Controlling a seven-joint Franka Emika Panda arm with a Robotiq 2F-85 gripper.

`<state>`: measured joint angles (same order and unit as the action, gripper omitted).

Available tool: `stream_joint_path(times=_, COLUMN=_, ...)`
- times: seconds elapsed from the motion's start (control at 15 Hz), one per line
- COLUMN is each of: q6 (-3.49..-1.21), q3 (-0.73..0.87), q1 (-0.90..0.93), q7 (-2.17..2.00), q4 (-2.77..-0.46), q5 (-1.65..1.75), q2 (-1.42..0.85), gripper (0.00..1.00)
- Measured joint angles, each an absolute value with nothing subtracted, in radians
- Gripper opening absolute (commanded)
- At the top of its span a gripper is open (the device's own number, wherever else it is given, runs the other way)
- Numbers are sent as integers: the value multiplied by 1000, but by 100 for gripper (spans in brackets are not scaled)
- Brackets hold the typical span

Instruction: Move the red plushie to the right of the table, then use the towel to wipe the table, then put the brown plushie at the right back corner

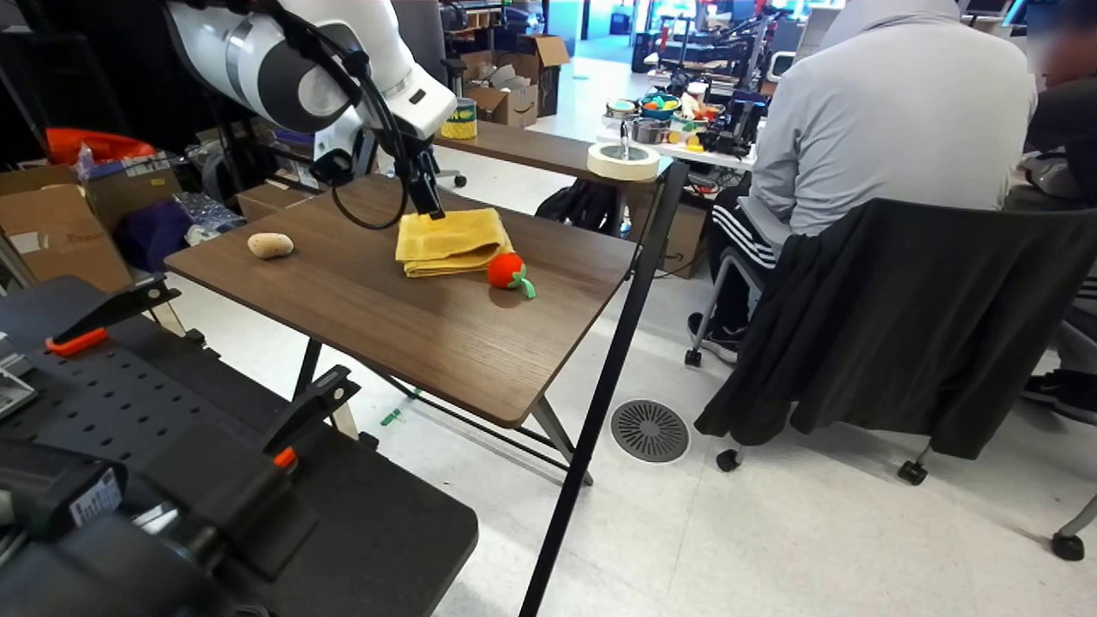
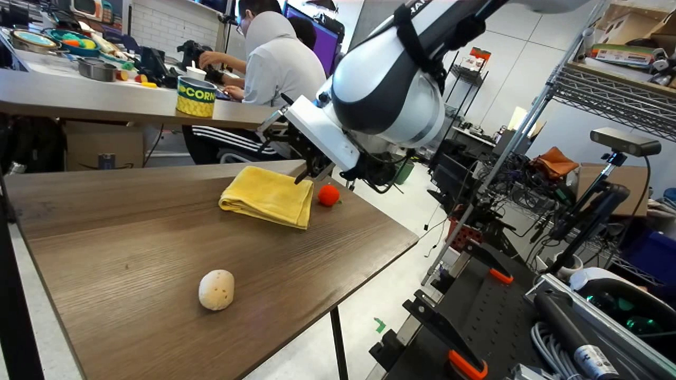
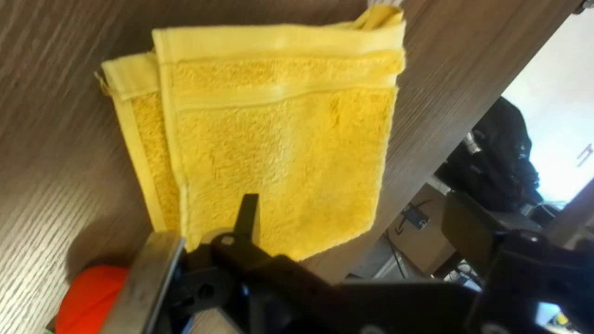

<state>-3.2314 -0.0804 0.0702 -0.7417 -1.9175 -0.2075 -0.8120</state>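
The pincer (image 3: 356, 211) stands wide at the edge of the towel (image 3: 287, 148), its fingers (image 3: 249, 211) well apart; neither finger touches it. The towel lies folded on the counter (image 1: 411, 330), its layers slightly offset along one side in the wrist view. The red plushie (image 1: 504, 270) sits just beside it, green stem (image 1: 525, 285) pointing away from the towel in an exterior view; in the wrist view a blurred metal part (image 3: 144, 283) hides some of the plushie. The brown plushie (image 2: 216, 290) rests on the same counter, well apart from both. A corn can (image 2: 195, 97) stands and a tape roll (image 1: 623, 163) lies on a back counter (image 1: 523, 152); a person (image 1: 900, 120) in a grey hoodie sits nearby.
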Motion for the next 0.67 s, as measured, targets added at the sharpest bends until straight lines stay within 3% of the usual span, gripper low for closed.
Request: stream_joint_path(times=0.67, q6=-3010, q3=-124, q1=20, q7=-659, q4=-1729, q5=-265, q2=-1010, gripper=100)
